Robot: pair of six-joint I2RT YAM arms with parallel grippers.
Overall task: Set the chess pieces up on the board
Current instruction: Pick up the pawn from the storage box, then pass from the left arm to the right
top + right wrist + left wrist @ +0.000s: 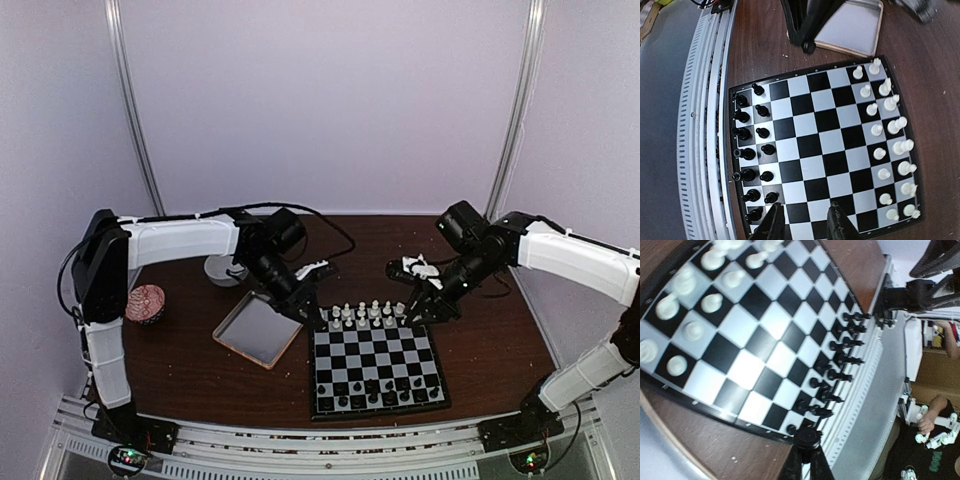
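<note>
Brown desk [480, 350] is carrying the board [825, 150], lying under the right end effector [805, 225], which is spread and empty. Left end effector [806, 440], pressed together, is hovering beside the board's edge. Black pieces [761, 132] and white pieces [880, 152] are crowding their rows, so a low sweep risks toppling neighbours.

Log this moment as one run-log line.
left jaws: shut | right jaws: open, empty | white pieces: far board rows | black pieces: near board rows
</note>
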